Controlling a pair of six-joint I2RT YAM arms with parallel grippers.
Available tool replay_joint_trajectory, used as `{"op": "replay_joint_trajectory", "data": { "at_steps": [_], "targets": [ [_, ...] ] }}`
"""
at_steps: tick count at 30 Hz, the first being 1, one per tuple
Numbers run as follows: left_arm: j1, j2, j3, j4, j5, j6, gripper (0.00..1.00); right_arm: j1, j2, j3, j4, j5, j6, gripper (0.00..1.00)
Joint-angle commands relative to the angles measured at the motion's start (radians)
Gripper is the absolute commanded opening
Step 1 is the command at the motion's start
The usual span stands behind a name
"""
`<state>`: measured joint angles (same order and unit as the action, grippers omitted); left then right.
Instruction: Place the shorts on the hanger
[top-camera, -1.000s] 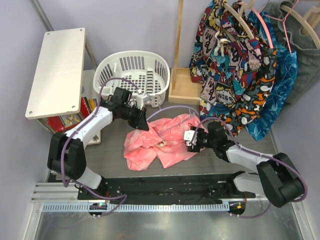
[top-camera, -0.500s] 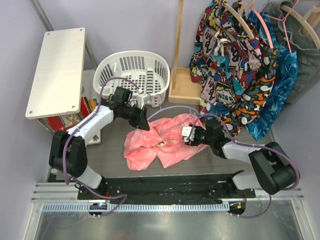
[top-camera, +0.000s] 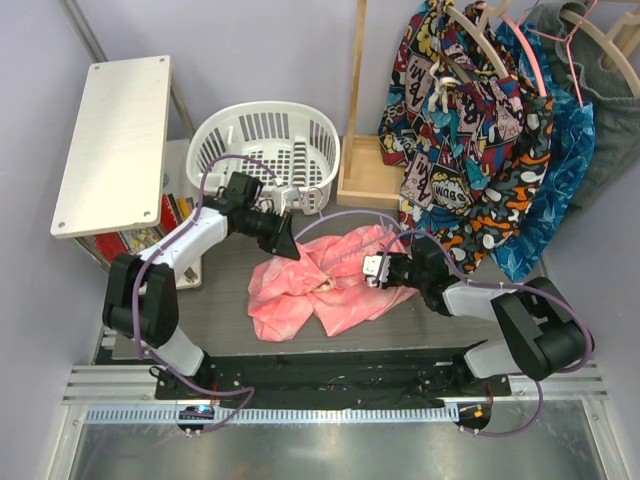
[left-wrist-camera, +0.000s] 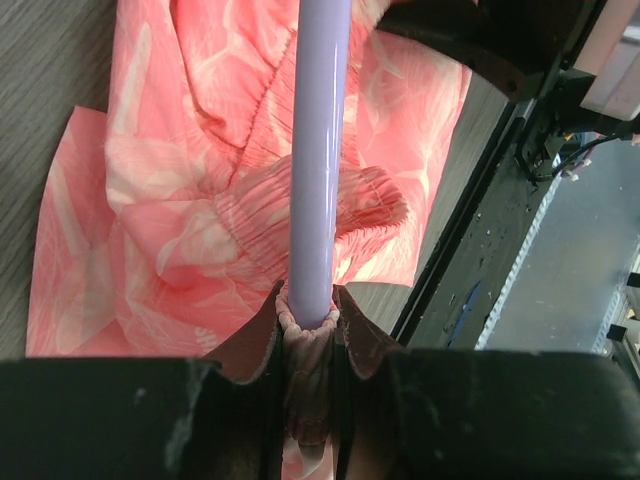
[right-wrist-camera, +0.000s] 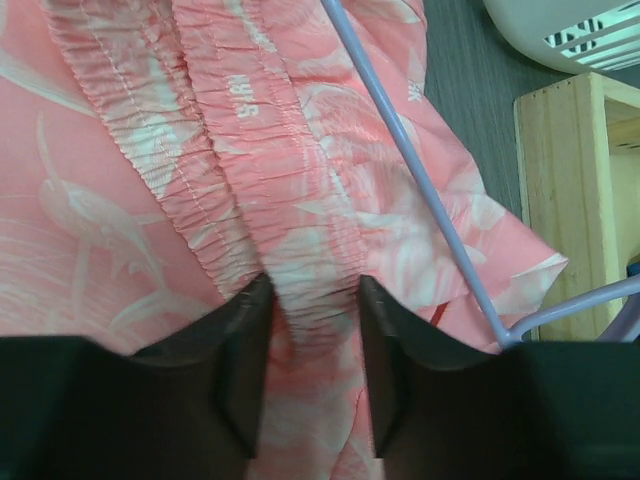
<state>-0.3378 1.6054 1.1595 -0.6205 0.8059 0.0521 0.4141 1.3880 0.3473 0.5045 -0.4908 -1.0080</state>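
The coral-pink shorts (top-camera: 320, 285) lie crumpled on the dark table between the arms. My left gripper (top-camera: 283, 240) is at their upper left edge. In the left wrist view it is shut on the lavender hanger bar (left-wrist-camera: 320, 150) with a fold of the shorts' waistband (left-wrist-camera: 310, 360) pinched under it. My right gripper (top-camera: 375, 270) is at the shorts' right side. In the right wrist view its jaws close on the gathered waistband (right-wrist-camera: 300, 200). The thin hanger (right-wrist-camera: 420, 170) runs diagonally over the fabric beside them.
A white laundry basket (top-camera: 265, 150) stands behind the left gripper. A wooden rack base (top-camera: 368, 170) is at the back centre. Comic-print garments (top-camera: 470, 130) and a blue garment (top-camera: 560, 170) hang at the right. A white shelf board (top-camera: 110, 140) is at the left.
My right gripper has moved a little back, still on the right side of the shorts. The left gripper has stayed almost still with the hanger.
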Motion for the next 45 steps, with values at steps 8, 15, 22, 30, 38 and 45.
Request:
{"op": "replay_joint_trajectory", "data": {
  "at_steps": [8, 15, 22, 30, 38, 45],
  "targets": [
    [0.051, -0.212, -0.029, 0.168, 0.03, -0.047, 0.0, -0.093, -0.087, 0.229, -0.309, 0.021, 0.265, 0.01],
    [0.112, -0.395, -0.08, 0.168, -0.022, 0.007, 0.0, -0.184, -0.205, 0.285, -0.627, 0.023, 0.351, 0.01],
    [0.122, -0.553, -0.17, 0.015, -0.047, 0.241, 0.0, -0.325, -0.109, 0.444, -0.878, 0.003, 0.546, 0.01],
    [0.123, -0.639, -0.204, -0.192, -0.089, 0.564, 0.0, -0.391, 0.026, 0.574, -0.92, -0.043, 0.612, 0.01],
    [0.121, -0.575, -0.141, -0.286, -0.229, 0.655, 0.0, -0.397, 0.006, 0.645, -0.971, -0.063, 0.611, 0.01],
    [0.096, -0.477, -0.055, -0.335, -0.31, 0.695, 0.0, -0.397, -0.024, 0.711, -1.041, -0.091, 0.629, 0.01]
  ]
}}
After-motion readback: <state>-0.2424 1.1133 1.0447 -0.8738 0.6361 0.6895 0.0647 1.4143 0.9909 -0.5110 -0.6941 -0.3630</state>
